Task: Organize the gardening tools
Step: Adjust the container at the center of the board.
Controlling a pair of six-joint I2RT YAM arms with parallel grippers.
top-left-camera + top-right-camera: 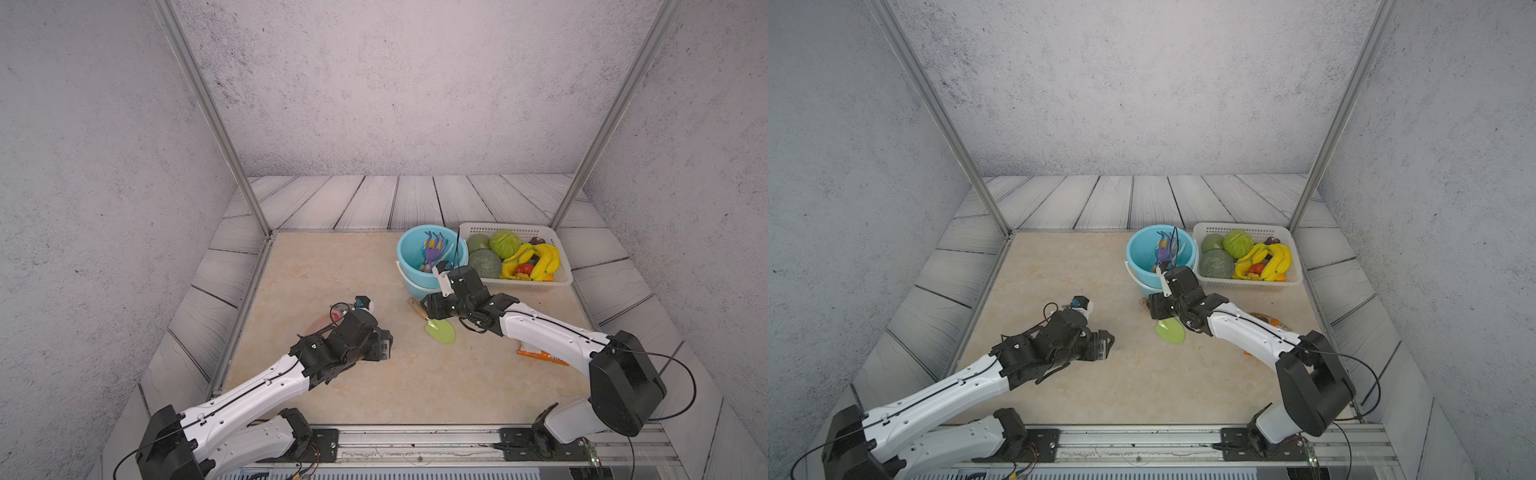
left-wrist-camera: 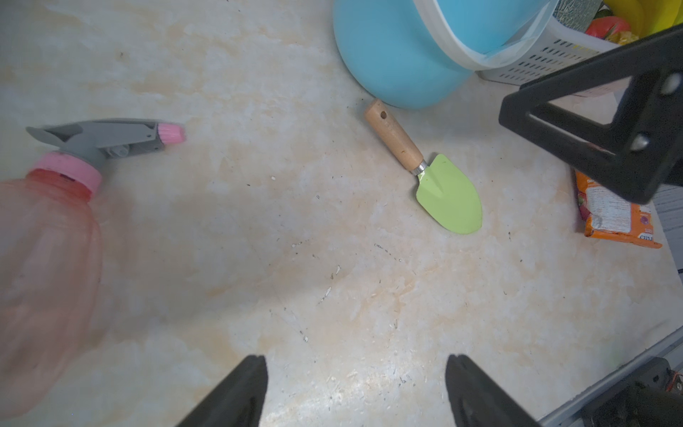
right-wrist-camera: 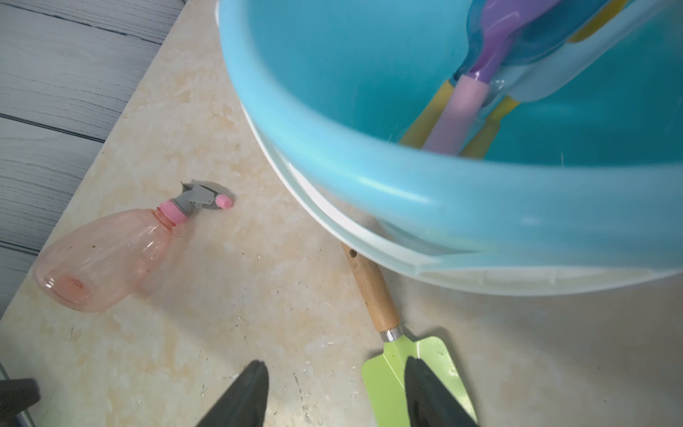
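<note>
Right gripper [image 3: 336,364], jaws parted and empty, is hovering over the trowel [image 3: 390,334], its handle [image 3: 371,292] at eleven o'clock probably offering surer grip.

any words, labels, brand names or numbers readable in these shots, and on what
orange packet: a white panel of fine print and a small corner logo, all too blurred to read.
spray bottle, trowel, bucket, basket: no text visible.
</note>
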